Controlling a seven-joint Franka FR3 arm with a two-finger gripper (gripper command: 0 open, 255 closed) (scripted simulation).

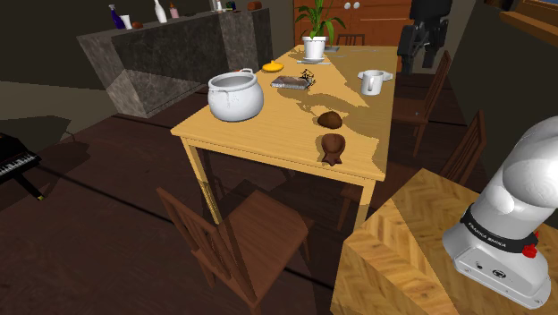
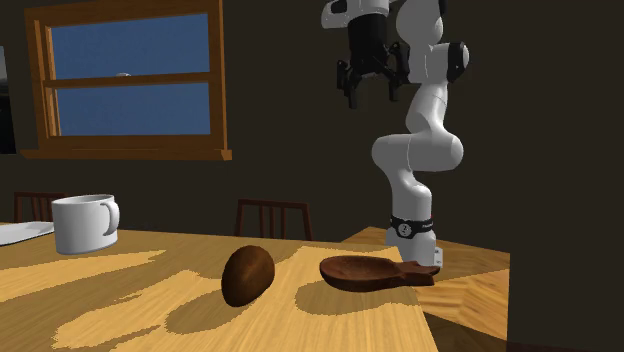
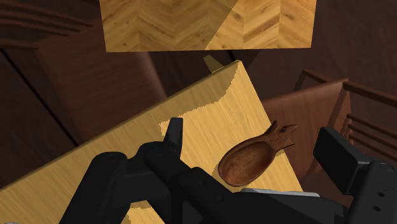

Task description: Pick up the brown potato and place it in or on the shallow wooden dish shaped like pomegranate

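The potato (image 2: 247, 275) is dark brown, smooth and egg-shaped. It lies on the wooden table (image 1: 268, 125) near the dish (image 2: 375, 270) but not touching it. In the shoulder view it sits between the dish and the white mug (image 1: 372, 82), with its long axis running roughly left to right. The dish is a shallow brown bowl, and its crown tip points toward the table's near edge in the shoulder view. The gripper (image 2: 368, 95) hangs high above the table with its fingers (image 3: 175, 137) wide apart, holding nothing.
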